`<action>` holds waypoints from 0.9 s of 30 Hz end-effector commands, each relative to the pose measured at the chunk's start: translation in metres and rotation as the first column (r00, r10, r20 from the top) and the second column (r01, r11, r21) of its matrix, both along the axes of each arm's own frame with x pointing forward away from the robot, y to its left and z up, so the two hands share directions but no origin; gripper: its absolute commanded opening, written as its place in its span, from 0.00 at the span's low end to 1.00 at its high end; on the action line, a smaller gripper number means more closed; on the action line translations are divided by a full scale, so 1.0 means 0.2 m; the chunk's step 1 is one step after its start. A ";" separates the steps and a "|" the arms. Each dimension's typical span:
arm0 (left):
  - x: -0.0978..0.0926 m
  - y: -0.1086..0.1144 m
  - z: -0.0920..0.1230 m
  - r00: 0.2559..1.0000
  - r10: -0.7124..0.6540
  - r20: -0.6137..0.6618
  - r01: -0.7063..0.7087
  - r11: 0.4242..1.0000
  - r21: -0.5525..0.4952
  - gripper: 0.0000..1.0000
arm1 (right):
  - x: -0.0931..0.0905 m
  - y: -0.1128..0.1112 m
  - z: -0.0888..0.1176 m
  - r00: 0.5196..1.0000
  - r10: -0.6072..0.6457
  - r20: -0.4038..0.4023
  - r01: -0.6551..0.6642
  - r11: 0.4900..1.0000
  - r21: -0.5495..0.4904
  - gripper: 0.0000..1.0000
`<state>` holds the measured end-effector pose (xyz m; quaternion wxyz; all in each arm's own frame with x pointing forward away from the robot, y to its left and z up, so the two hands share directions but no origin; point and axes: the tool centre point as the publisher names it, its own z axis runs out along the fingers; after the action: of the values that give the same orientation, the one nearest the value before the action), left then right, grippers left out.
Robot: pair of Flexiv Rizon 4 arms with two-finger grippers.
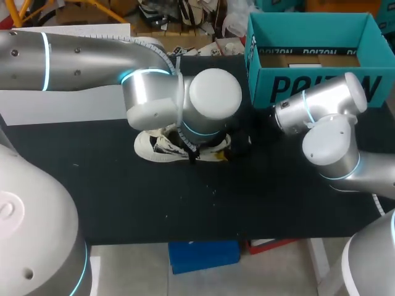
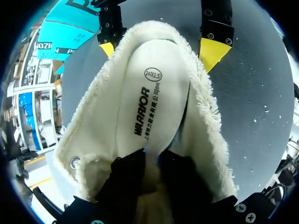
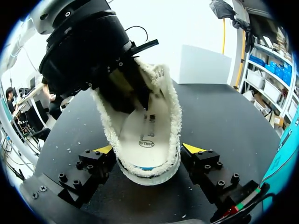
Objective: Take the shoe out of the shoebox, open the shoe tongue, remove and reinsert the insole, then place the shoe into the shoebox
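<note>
The black surface [image 1: 123,209] lies nearest. About midway back on it, the shoe [image 1: 154,147] stands sole down and mouth up. The left gripper [image 2: 152,156] reaches down into the mouth and meets the insole [image 2: 154,102], which lies flat in the fleece lining with its print up. I cannot tell whether those jaws pinch the insole. The right gripper [image 3: 148,148] sits at the heel with its jaws fairly wide. One yellow tip stands on each side, seemingly touching, so it holds the shoe.

The step in hand looks like working the insole. To do it well, the right gripper should keep the heel braced. The left should take the insole by its edge and draw it along the shoe's length, up and out through the mouth, without dragging the shoe or snagging the fleece.

The shoe's long axis runs side to side across the surface, toe toward my left and heel toward my right.

Farthest, at the right rear of the surface, the teal box [image 1: 259,74] stands open, apart from the shoe.
</note>
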<state>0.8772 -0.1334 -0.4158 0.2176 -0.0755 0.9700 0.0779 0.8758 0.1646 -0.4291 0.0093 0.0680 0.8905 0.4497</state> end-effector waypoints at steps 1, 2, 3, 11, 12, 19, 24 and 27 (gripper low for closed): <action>0.02 0.10 0.02 0.996 -0.020 0.088 0.025 0.998 -0.056 0.21 | 0.00 -0.01 0.00 1.000 0.000 -0.003 0.000 1.000 -0.005 0.02; 0.02 0.10 0.03 0.995 -0.019 0.096 0.025 0.998 -0.064 0.20 | 0.00 -0.01 0.00 1.000 0.000 -0.003 0.000 1.000 -0.005 0.02; 0.02 0.10 0.04 0.994 -0.020 0.104 0.027 0.997 -0.069 0.20 | 0.00 -0.01 0.00 1.000 0.000 -0.003 0.000 1.000 -0.005 0.02; 0.04 0.06 0.02 0.997 -0.060 0.058 0.064 0.995 -0.080 0.18 | 0.00 -0.01 0.00 1.000 0.000 -0.003 0.000 1.000 -0.005 0.04; 0.04 0.05 0.01 0.997 -0.070 0.043 0.073 0.994 -0.078 0.14 | 0.00 -0.01 0.00 1.000 0.000 -0.003 0.000 1.000 -0.005 0.03; 0.02 0.01 -0.02 0.996 -0.093 -0.011 0.092 0.993 -0.073 0.00 | 0.00 -0.01 0.00 1.000 0.000 -0.003 0.000 1.000 -0.005 0.02; 0.01 0.02 0.04 0.996 -0.083 -0.021 0.081 0.991 -0.103 0.00 | 0.00 -0.01 0.00 1.000 0.000 -0.003 0.000 1.000 -0.005 0.00; 0.00 0.03 0.08 0.998 -0.064 -0.027 0.060 0.989 -0.135 0.00 | 0.00 -0.01 0.00 1.000 0.000 -0.003 0.000 1.000 -0.005 0.00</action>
<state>0.8764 -0.1355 -0.4078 0.2031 -0.0584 0.9772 0.0193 0.8759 0.1624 -0.4293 0.0086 0.0682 0.8909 0.4489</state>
